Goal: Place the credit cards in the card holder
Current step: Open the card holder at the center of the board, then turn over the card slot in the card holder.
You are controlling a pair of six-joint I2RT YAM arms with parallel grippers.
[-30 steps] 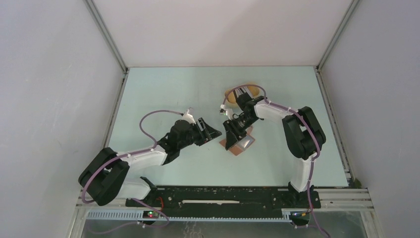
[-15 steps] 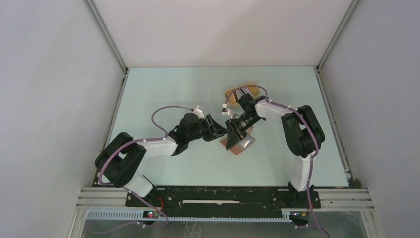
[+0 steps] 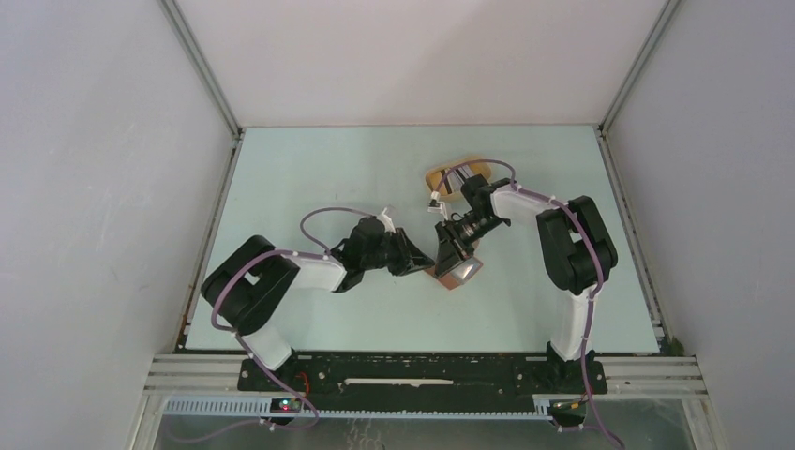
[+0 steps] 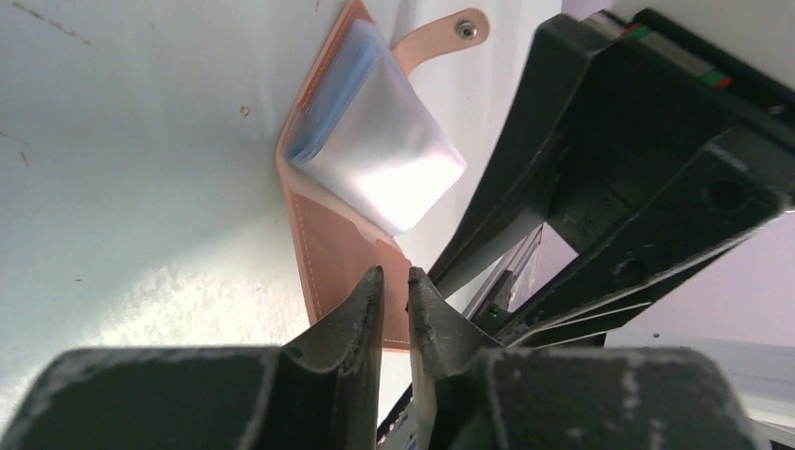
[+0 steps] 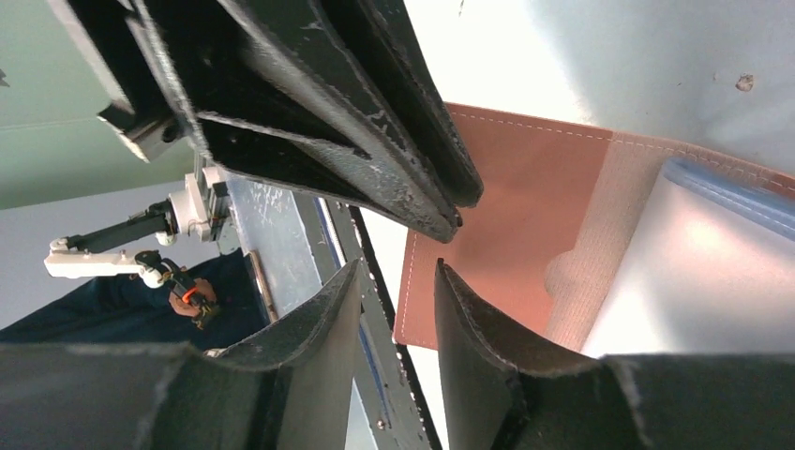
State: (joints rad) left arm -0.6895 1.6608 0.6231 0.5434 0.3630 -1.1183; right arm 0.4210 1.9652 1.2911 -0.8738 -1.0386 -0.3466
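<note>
The card holder [image 3: 461, 273] lies open on the table, reddish-brown [image 4: 330, 246] with clear inner sleeves [image 4: 389, 155] and a snap tab [image 4: 441, 36]. A blue-grey edge [image 4: 323, 131] shows in the sleeves; I cannot tell whether it is one of the credit cards, and more cards lie in the yellow tray. My left gripper [image 4: 395, 277] hovers at the holder's near flap corner, its jaws a narrow slit apart with nothing in it. My right gripper [image 5: 396, 274] stands open just over the same flap's edge [image 5: 525, 206], facing the left fingers [image 5: 375, 141] closely.
A yellow oval tray [image 3: 441, 175] sits behind the card holder, partly covered by the right arm. The two grippers crowd each other above the holder's left side. Pale table surface [image 3: 328, 169] stretches to the left and back, walled by white panels.
The left arm has swung right to the card holder while its jaws narrowed to a slit. The right gripper has narrowed markedly and shifted slightly right.
</note>
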